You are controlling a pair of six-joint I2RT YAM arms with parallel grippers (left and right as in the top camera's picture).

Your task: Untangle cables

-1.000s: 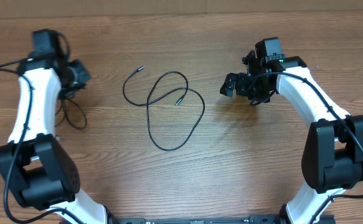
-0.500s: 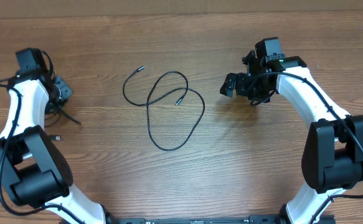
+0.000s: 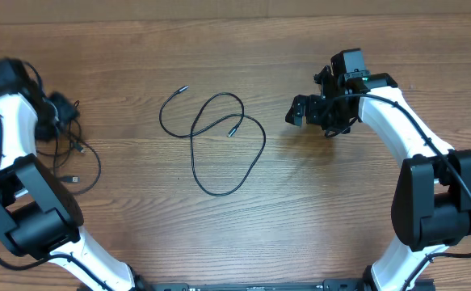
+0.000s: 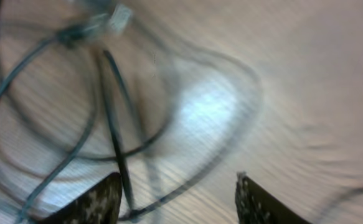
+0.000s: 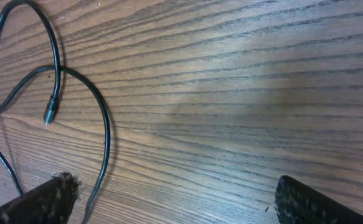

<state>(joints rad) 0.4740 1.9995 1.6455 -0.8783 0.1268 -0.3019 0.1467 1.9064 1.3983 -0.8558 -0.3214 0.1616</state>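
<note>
Evidently the left jaws, now at the worktop's (image 3: 138, 234) far left, have just parted, apparently dropping one cable (image 4: 114, 134) there (view blurred), well apart from the other cable (image 3: 264, 145) mid-worktop; right jaws gape empty, so separation looks done.

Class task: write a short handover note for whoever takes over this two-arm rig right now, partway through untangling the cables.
Left gripper: open, low over the left cable at the far left of the table; nothing held.
Right gripper: open wide, over bare table to the right of the middle cable; nothing held.
Done: the two cables lie well apart.
To do: the middle cable crosses itself and the left cable lies in overlapping loops. Lay each out straight.
</note>
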